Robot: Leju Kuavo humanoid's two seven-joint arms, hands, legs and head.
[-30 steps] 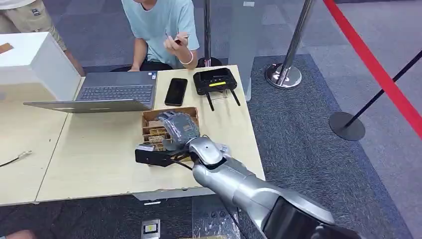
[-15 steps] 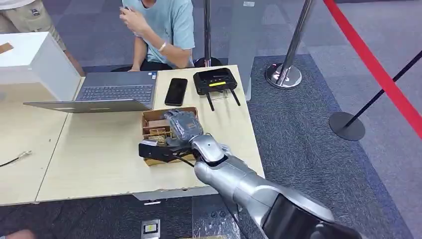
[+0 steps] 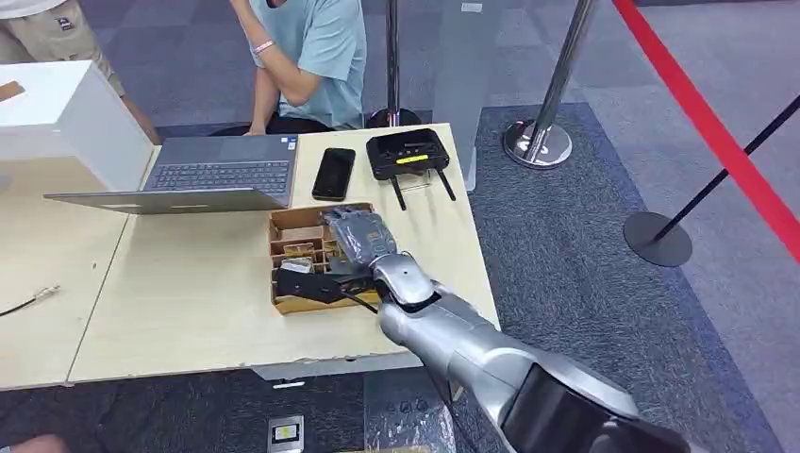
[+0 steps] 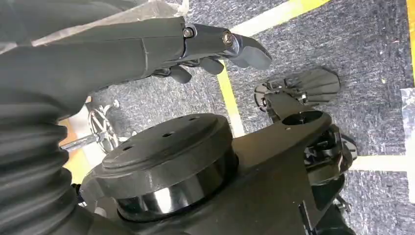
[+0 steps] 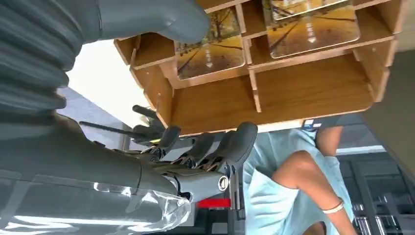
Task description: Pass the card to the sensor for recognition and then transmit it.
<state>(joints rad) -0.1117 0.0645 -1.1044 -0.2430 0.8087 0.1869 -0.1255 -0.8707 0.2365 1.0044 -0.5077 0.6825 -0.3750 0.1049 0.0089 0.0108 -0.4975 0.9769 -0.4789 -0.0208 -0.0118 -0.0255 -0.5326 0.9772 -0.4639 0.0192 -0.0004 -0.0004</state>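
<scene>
Card (image 5: 210, 51) lies flat in wooden tray (image 3: 297, 302) slot near counter (image 3: 189, 293) right edge; thin, stiff, light, probably slick, so pinch by exposed edge. Right hand (image 3: 357, 241) over tray, fingers (image 5: 240, 139) spread, holding nothing. Left hand (image 4: 215, 46) hangs empty, fingers loosely curled.

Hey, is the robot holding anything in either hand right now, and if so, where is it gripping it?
Nothing is held. The right hand hovers open over the wooden card box, its thumb near a card; the left hand is empty.

right hand (image 3: 357, 238) hiding part of wooden card box (image 3: 294, 223), person (image 3: 311, 47) cropped at top
</scene>
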